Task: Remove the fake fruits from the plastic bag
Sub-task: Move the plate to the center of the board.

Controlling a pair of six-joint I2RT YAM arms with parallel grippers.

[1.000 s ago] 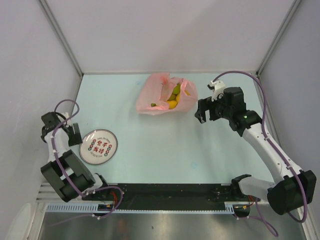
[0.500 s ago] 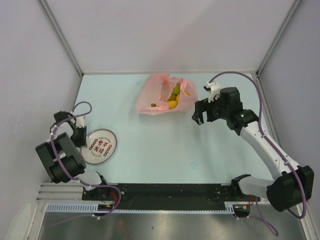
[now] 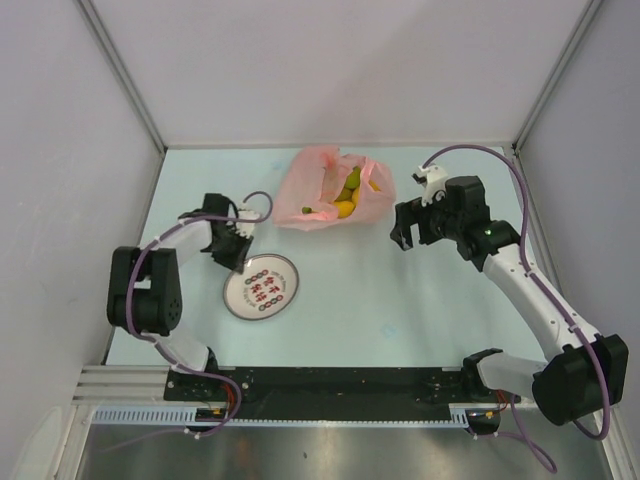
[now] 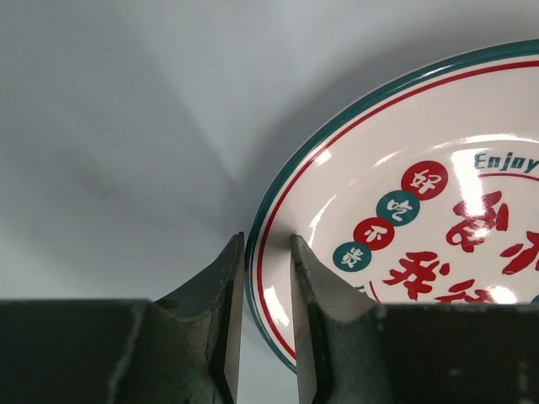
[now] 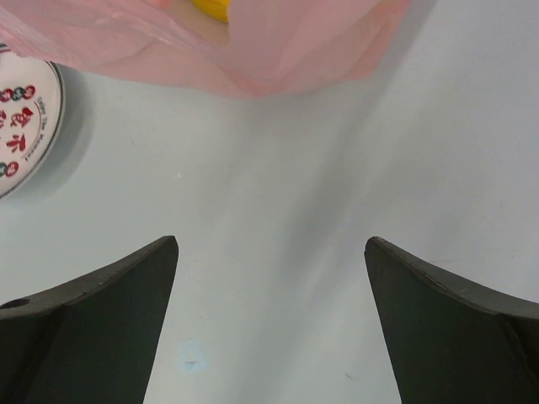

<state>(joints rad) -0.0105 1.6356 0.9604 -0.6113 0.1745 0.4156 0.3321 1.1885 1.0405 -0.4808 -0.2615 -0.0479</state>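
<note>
The pink plastic bag (image 3: pixel 305 185) lies at the back middle of the table with its mouth open. Yellow fake fruits (image 3: pixel 348 194) and a small green piece (image 3: pixel 308 210) show inside it. My right gripper (image 3: pixel 401 234) is open and empty, just right of the bag and apart from it. In the right wrist view the open gripper (image 5: pixel 269 244) hovers over bare table, with the bag (image 5: pixel 278 46) and a bit of yellow fruit (image 5: pixel 210 7) at the top. My left gripper (image 3: pixel 232 256) is shut on the plate's rim; its jaws (image 4: pixel 268 244) straddle it.
The round white plate (image 3: pixel 289 276) with a red and green rim and print sits left of centre, in front of the bag. It fills the right of the left wrist view (image 4: pixel 354 114) and shows at the left edge of the right wrist view (image 5: pixel 25 126). Grey walls enclose the table.
My left arm has swung right and taken the plate by its rim, dragging it from the near left towards the bag. My right gripper has kept still near the bag, staying open.
</note>
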